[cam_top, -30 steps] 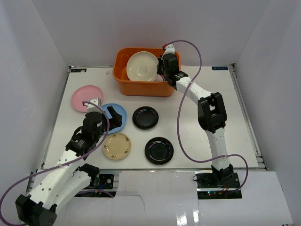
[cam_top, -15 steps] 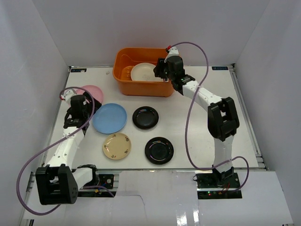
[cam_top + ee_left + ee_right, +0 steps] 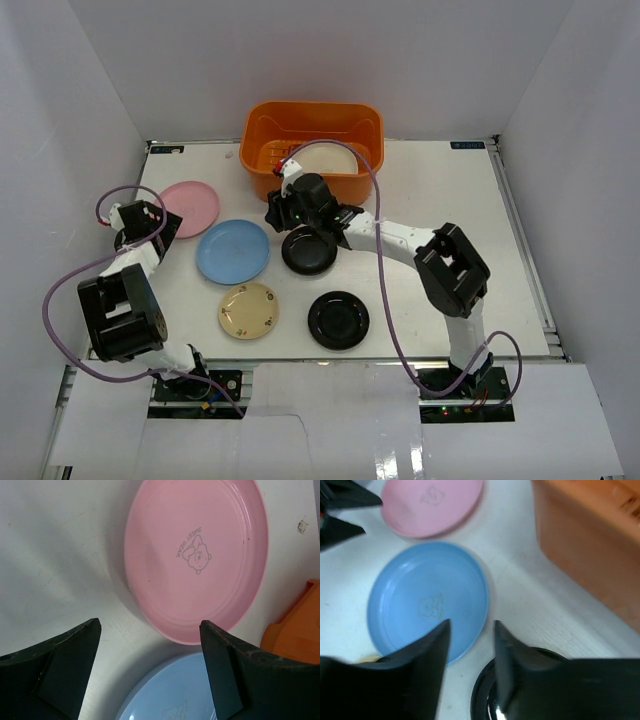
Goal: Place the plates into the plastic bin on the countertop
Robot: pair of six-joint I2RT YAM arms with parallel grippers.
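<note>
The orange bin [image 3: 262,140] stands at the back centre with a cream plate [image 3: 325,160] lying in it. On the white countertop [image 3: 440,230] lie a pink plate [image 3: 190,205], a light blue plate [image 3: 232,251], a tan plate [image 3: 248,310] and two black plates [image 3: 310,258] [image 3: 338,320]. My left gripper [image 3: 150,222] is open and empty just left of the pink plate [image 3: 195,555]. My right gripper [image 3: 280,213] is open and empty, well above the table between the blue plate [image 3: 427,600] and the upper black plate [image 3: 520,695]. No other plates show.
White walls close in the table on the left, back and right. The bin's corner [image 3: 300,630] shows right of the pink plate in the left wrist view. The bin wall [image 3: 590,535] is close to my right gripper. A purple cable [image 3: 385,300] loops over the table's right half.
My right gripper left the bin and came left towards the upper black plate; the cream plate stays in the bin. My left arm swung back to the far left, beside the pink plate.
</note>
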